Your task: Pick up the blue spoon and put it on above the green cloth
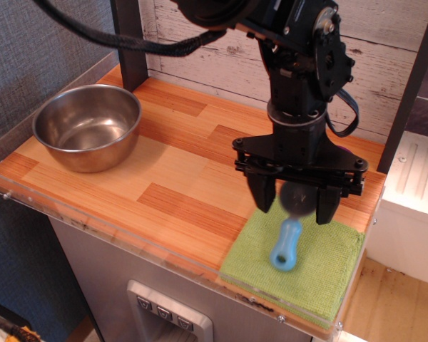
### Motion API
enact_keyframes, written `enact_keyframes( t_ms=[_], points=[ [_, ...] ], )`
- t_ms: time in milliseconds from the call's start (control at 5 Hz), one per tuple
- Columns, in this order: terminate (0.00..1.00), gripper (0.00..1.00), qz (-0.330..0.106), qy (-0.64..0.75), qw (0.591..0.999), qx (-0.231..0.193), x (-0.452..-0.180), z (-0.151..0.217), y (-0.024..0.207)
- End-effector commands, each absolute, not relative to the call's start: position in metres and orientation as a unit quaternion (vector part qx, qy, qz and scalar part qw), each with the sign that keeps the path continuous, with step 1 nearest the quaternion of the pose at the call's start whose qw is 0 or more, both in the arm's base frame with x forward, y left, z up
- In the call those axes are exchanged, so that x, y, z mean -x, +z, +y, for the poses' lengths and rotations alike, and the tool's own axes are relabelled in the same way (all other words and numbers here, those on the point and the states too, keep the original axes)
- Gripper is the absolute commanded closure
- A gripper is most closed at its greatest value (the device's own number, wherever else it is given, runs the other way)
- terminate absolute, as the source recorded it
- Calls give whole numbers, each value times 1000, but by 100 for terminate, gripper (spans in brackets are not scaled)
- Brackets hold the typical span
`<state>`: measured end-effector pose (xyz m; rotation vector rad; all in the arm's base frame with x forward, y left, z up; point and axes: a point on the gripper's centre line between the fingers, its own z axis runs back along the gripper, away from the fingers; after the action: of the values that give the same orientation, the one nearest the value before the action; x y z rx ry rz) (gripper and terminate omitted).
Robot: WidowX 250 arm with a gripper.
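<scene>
The blue spoon (286, 246) lies on the green cloth (321, 267) at the front right of the counter. Its light-blue handle points toward the front edge, and its grey bowl (297, 199), blurred, sits between the gripper's fingers. My gripper (295, 211) hangs straight down over the cloth's far edge. Its black fingers (263, 194) are spread to either side of the bowl and do not seem to clamp it.
A steel bowl (87, 125) stands at the back left of the wooden counter (178, 178). A clear plastic lip (128, 246) runs along the front edge. Dark posts (130, 43) rise at the back left and right. The arm hides the things behind it.
</scene>
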<state>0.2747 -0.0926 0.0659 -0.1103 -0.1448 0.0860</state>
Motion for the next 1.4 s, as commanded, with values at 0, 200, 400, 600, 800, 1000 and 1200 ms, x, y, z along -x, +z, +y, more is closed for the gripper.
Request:
enact_keyframes(
  t_ms=[0,200,400,600,800,1000,1200],
  points=[
    [0,0,-97,61,991,68,-293,-65,97],
    [0,0,-115,87,988,56,-310,-27,114],
    [0,0,-98,75,991,49,-325,5,112],
    [0,0,-89,37,995,22,-330,14,108],
    [0,0,-91,3,996,-19,-330,19,108],
    [0,0,-84,-16,995,-47,-328,28,110],
    [0,0,-84,-16,995,-47,-328,28,110]
  ],
)
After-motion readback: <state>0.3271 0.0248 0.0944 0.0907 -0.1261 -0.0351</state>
